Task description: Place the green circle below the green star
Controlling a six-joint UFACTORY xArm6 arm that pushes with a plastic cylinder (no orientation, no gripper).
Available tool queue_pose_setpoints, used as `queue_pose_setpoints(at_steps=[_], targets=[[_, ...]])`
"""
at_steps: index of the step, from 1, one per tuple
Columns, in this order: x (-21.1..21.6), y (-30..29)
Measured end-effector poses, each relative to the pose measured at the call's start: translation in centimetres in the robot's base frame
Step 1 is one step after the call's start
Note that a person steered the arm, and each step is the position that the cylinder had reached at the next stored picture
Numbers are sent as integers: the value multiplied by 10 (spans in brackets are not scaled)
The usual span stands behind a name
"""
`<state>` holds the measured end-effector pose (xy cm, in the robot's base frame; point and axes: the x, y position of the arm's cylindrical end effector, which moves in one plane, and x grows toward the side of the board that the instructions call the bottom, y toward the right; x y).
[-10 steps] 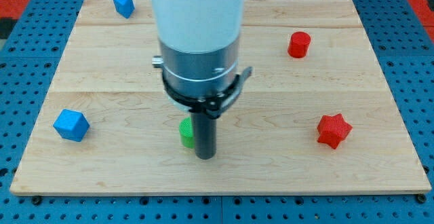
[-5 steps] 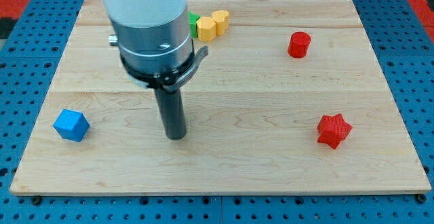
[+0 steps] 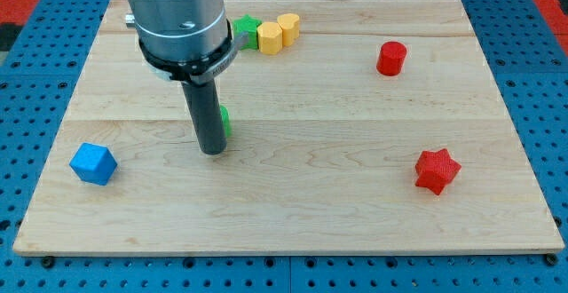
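You are mid-push: my tip (image 3: 212, 150) rests on the counter (image 3: 355, 195), touching the near side of the green circle (image 3: 224, 121), which peeks out from behind the rod. The end effector is a bare rod, holding nothing. The green star (image 3: 245, 28) sits far up, beside two yellow blocks (image 3: 277, 33). Next, nudge the circle farther and slightly right, stopping just near-side of the star.

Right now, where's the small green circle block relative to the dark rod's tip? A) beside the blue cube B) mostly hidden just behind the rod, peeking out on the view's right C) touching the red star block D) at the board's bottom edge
B: only a green sliver of the green circle shows at the rod's right side, just above my tip, well below the green star.
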<state>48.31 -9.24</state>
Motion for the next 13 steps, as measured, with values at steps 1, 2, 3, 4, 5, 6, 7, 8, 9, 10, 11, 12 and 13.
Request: queue_pose_setpoints(at_steps=[1, 2, 3, 4, 5, 6, 7, 8, 9, 10, 11, 12, 13], targets=[[-28, 0], [-54, 2], [-79, 2], [-79, -11], [-84, -15], [-93, -11], [-126, -6], [-145, -2], [-146, -2], [-146, -2], [-146, -2], [-147, -1], [-144, -3]])
